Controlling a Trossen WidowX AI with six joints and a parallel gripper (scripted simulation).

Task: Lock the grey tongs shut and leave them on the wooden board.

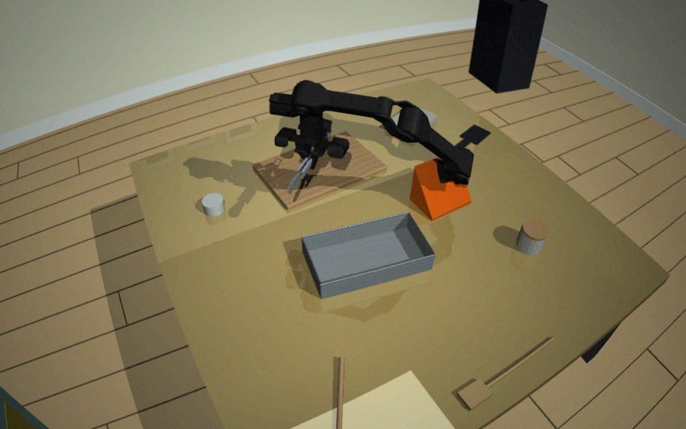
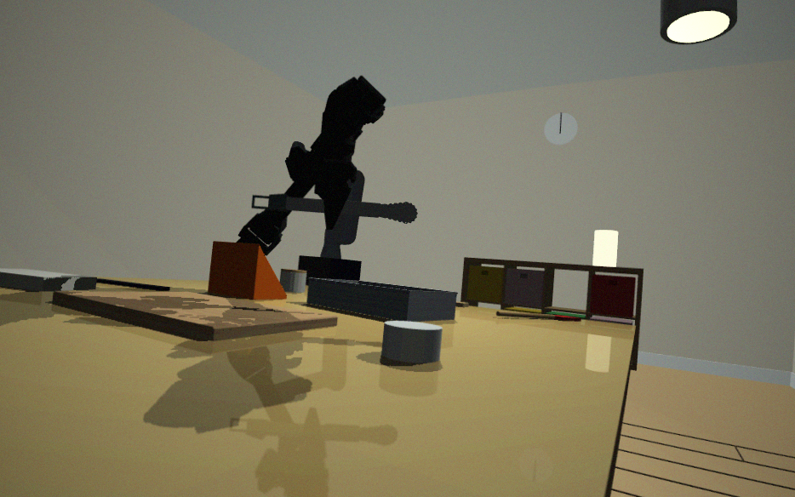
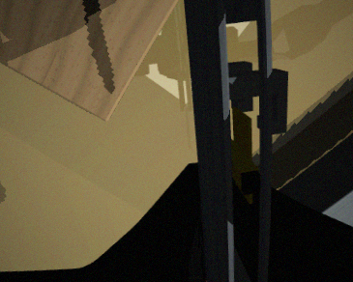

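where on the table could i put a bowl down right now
Open stretches: between the roasting tin and the lidded jar, and from the tin's near side toward the wooden mallet. Crowded: the wooden board, with the gripper and tongs above.

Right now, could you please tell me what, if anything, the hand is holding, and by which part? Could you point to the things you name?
The grey tongs (image 1: 298, 175) (image 2: 381, 209), gripped around the middle of their length, between hinge end and scalloped tips.
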